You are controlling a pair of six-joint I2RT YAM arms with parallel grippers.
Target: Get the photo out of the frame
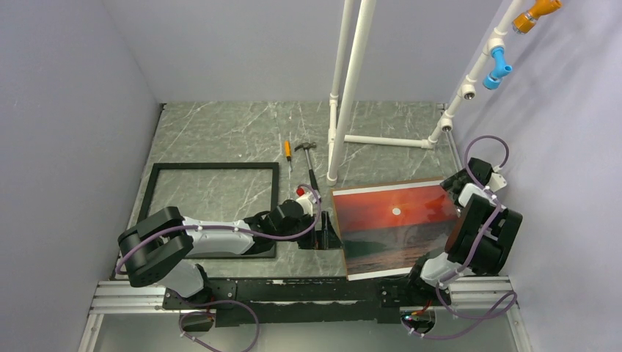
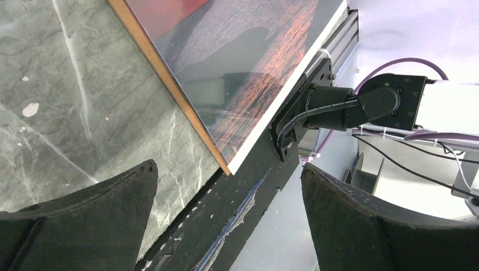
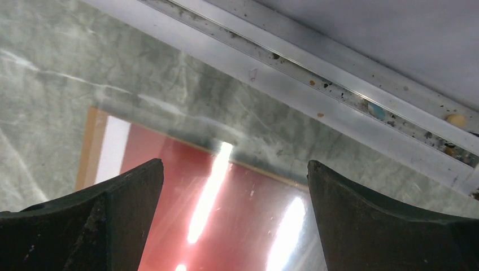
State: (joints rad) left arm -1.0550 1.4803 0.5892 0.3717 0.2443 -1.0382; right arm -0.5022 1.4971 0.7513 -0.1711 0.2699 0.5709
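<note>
At the near right corner of the counter (image 1: 220, 125) the photo (image 1: 396, 227) lies face up, well apart from the frame (image 1: 216, 166), which sits empty toward the near left. The left gripper (image 2: 229, 165) and right gripper (image 3: 233, 166) flank the print, jaws spread wide, holding nothing. Its near corner seems to overlap the black rail (image 2: 243, 197), so a nudge from either arm could slide this glossy, stiff, brown-edged board off. The frame is thin, flat and matte on veined grey stone.
</note>
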